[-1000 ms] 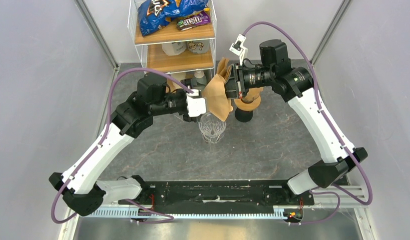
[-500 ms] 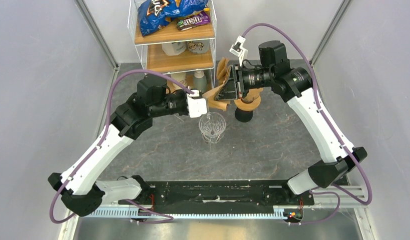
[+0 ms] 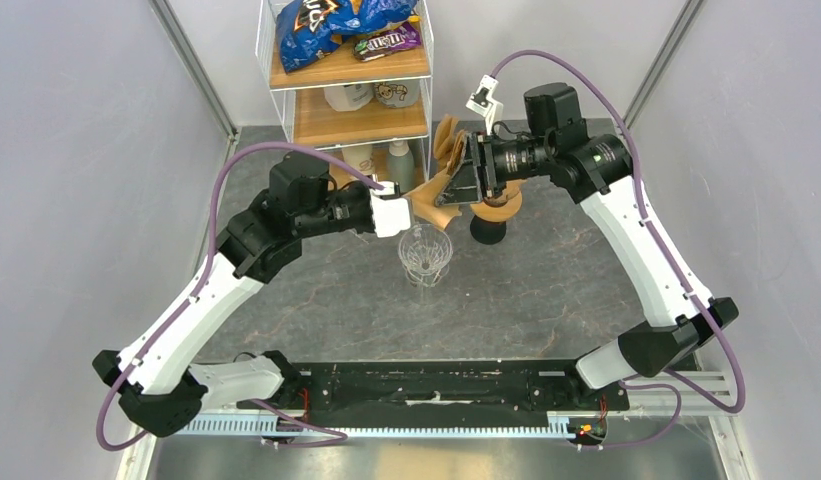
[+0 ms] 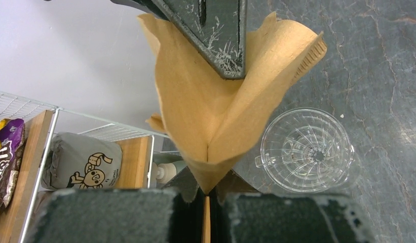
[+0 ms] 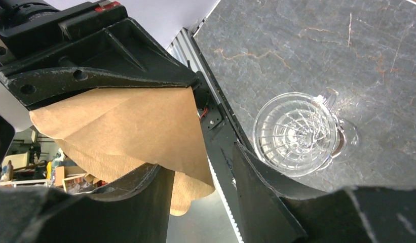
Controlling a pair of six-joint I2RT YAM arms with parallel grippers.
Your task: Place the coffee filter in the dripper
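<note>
The brown paper coffee filter (image 4: 221, 111) hangs above the table, its pointed end pinched between the pads of my left gripper (image 4: 204, 202), which is shut on it. In the top view the filter (image 3: 433, 193) sits between my left gripper (image 3: 414, 207) and my right gripper (image 3: 456, 185). My right gripper (image 5: 203, 197) is open, with the filter's (image 5: 119, 131) edge lying loosely against one of its fingers (image 5: 145, 202). The clear glass dripper (image 3: 424, 252) stands upright on the table just below and in front of both grippers, also seen as the dripper (image 4: 307, 149) and the dripper (image 5: 297, 134).
A wire-and-wood shelf rack (image 3: 346, 90) with snack bags and bottles stands at the back. A wooden holder on a black base (image 3: 489, 225) with more brown filters is behind the right gripper. Grey walls close in both sides.
My left gripper has shut on the filter's tip. My right gripper has opened and let go, drawing slightly back to the right. The filter still hangs over the dripper.
</note>
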